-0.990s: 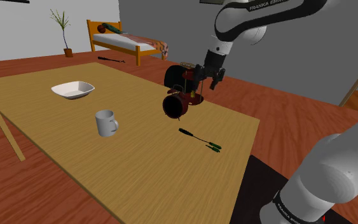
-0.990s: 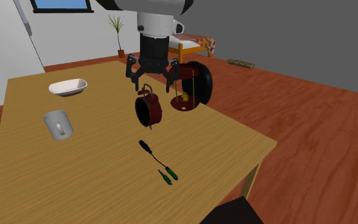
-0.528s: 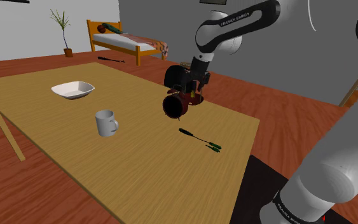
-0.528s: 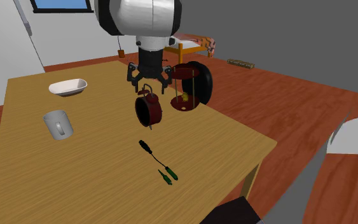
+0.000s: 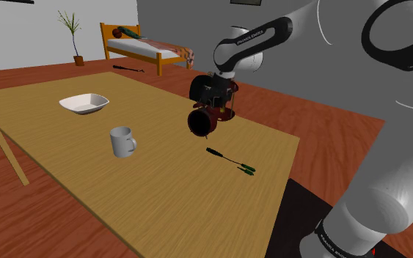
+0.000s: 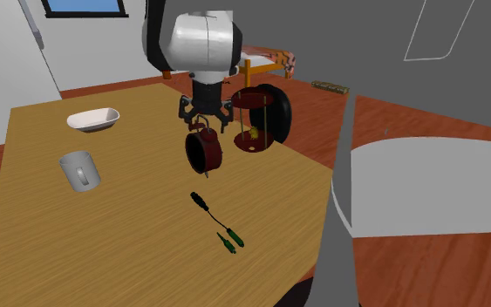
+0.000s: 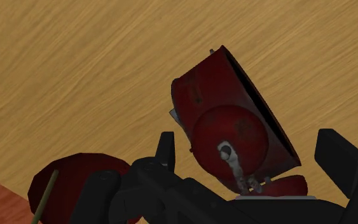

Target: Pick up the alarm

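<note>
Black fingers [image 7: 343, 159] apart, astride ungripped red alarm clock [image 7: 234, 121]; FRANKA lettering on white arm [image 5: 252, 40].

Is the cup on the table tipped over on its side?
No, the cup stands upright on the wooden table, with its open top facing up.

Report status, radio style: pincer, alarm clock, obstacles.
Pincer open, astride alarm clock. Clock on table, not gripped. Another red object close beside it.
</note>
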`<action>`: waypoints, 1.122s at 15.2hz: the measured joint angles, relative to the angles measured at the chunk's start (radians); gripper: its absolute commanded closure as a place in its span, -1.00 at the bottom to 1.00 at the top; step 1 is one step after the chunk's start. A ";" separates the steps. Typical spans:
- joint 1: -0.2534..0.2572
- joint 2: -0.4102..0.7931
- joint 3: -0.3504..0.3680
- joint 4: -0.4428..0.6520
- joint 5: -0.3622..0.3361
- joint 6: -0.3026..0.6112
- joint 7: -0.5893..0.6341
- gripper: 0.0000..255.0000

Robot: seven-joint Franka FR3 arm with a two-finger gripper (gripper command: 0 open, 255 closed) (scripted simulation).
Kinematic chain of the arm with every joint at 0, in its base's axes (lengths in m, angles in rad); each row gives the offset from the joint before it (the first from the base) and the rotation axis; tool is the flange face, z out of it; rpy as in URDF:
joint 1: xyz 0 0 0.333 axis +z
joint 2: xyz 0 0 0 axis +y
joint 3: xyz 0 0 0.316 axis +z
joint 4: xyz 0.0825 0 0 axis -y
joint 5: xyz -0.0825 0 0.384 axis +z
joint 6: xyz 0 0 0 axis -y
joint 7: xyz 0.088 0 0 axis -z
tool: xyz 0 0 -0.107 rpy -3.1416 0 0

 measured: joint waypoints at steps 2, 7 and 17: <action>0.001 0.010 0.001 -0.016 0.002 0.027 -0.001 -1.00; 0.001 0.025 0.002 -0.031 0.005 0.058 -0.004 1.00; 0.001 0.023 0.001 -0.027 0.004 0.053 -0.004 1.00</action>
